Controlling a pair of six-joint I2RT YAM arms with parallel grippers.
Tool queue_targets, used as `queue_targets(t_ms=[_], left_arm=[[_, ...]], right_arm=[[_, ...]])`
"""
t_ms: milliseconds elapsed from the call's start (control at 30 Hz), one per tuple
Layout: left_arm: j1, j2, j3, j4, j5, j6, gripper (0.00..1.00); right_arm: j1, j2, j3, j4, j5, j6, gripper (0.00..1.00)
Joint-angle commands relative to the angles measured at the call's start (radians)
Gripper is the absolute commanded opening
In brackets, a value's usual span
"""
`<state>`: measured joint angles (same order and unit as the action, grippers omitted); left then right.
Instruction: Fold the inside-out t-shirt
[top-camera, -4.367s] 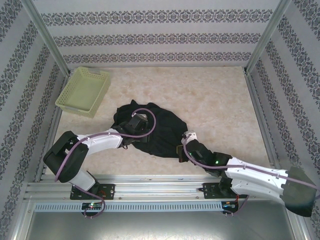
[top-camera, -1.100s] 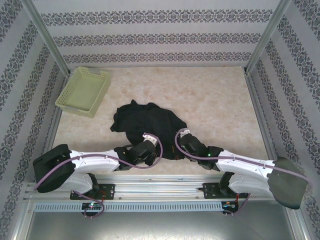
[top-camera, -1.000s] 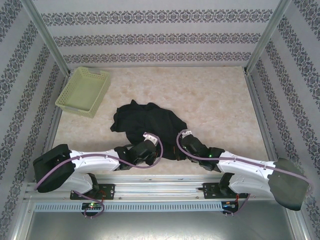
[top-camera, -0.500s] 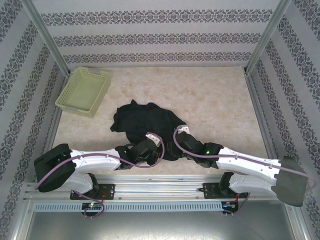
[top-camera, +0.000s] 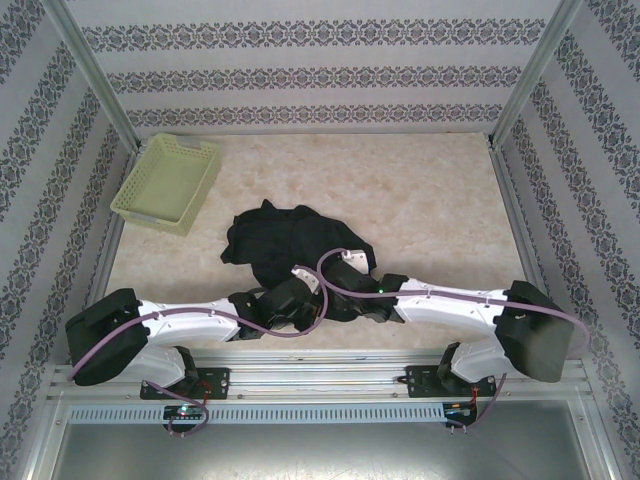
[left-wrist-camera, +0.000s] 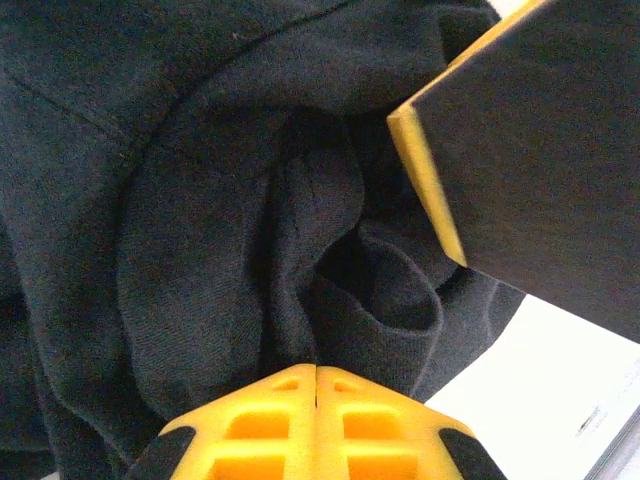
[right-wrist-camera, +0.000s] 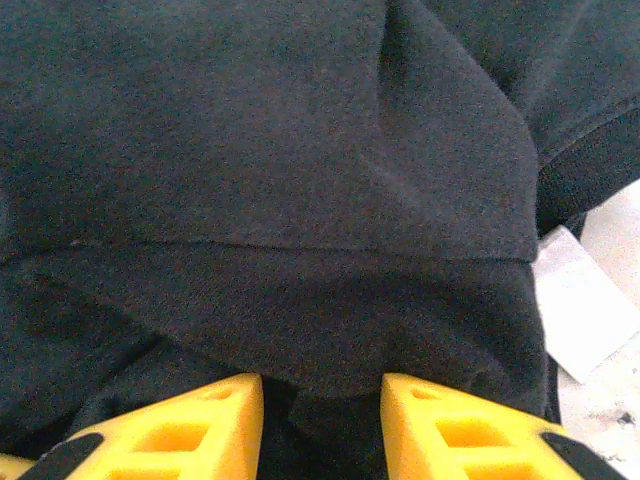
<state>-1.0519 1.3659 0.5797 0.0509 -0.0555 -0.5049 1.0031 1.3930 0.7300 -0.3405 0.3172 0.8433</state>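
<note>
The inside-out t-shirt (top-camera: 290, 240) lies crumpled as a black heap on the table's middle, toward the near edge. My left gripper (top-camera: 298, 297) sits low at the shirt's near hem. In the left wrist view its yellow jaws (left-wrist-camera: 316, 368) are pressed together, and a ridge of black fabric (left-wrist-camera: 250, 200) runs out of their tip. My right gripper (top-camera: 348, 280) hovers close beside it over the shirt's near right part. Its fingers (right-wrist-camera: 322, 385) stand apart, with a loose fold of shirt (right-wrist-camera: 300, 150) lying between them. A small white tag (right-wrist-camera: 585, 310) pokes out at the shirt's right edge.
A pale yellow-green lattice basket (top-camera: 165, 180) stands at the far left by the wall. Bare marbled tabletop (top-camera: 440, 200) stretches right of and behind the shirt. The right gripper's dark finger block (left-wrist-camera: 530, 150) looms close to my left gripper.
The right arm has shifted slightly left over the shirt's near edge, close to the left gripper, and its jaws have parted. The left gripper has moved toward the near edge and shut.
</note>
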Motion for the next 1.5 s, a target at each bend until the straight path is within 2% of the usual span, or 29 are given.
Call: queue_targets(t_ms=[0,100,200,400,600,767,833,900,967,1067,1167,1200,1333,1467], left_arm=[[0.004,-0.024,-0.012,0.041,0.012,0.018,0.0],[0.005,-0.028,-0.016,0.048,0.012,0.02,0.0],[0.004,-0.025,-0.013,0.047,0.011,0.017,0.0],[0.004,-0.01,0.0,0.035,-0.01,0.011,0.0],[0.01,-0.027,0.002,0.03,-0.017,0.02,0.13],[0.067,-0.109,0.02,0.033,-0.008,0.08,0.41],[0.121,-0.127,0.04,0.05,0.033,0.088,0.5],[0.174,-0.099,0.071,0.081,0.135,0.107,0.57],[0.178,-0.03,0.131,0.046,0.173,0.157,0.62],[0.178,0.089,0.229,-0.036,0.221,0.215,0.68],[0.179,0.188,0.303,-0.093,0.146,0.221,0.75],[0.181,0.22,0.334,-0.113,0.112,0.22,0.76],[0.209,0.319,0.444,-0.167,0.08,0.187,0.77],[0.241,0.365,0.499,-0.151,0.122,0.148,0.77]], right_arm=[[-0.023,0.044,0.032,-0.009,0.026,0.018,0.35],[-0.023,0.061,0.039,-0.006,0.032,0.01,0.3],[-0.023,0.049,0.048,-0.036,0.045,0.003,0.19],[-0.021,-0.068,-0.013,0.001,-0.01,-0.051,0.0],[-0.017,-0.218,-0.113,0.002,-0.079,-0.083,0.0],[-0.017,-0.326,-0.214,0.062,-0.136,-0.116,0.0],[-0.018,-0.358,-0.249,0.088,-0.134,-0.12,0.0],[-0.02,-0.381,-0.273,0.112,-0.127,-0.122,0.0],[-0.026,-0.387,-0.279,0.113,-0.115,-0.127,0.0],[-0.035,-0.378,-0.278,0.107,-0.111,-0.121,0.0],[-0.035,-0.359,-0.29,0.125,-0.121,-0.113,0.0],[-0.035,-0.35,-0.293,0.127,-0.117,-0.105,0.03],[-0.036,-0.325,-0.285,0.115,-0.107,-0.087,0.12],[-0.036,-0.289,-0.259,0.111,-0.112,-0.089,0.17]])
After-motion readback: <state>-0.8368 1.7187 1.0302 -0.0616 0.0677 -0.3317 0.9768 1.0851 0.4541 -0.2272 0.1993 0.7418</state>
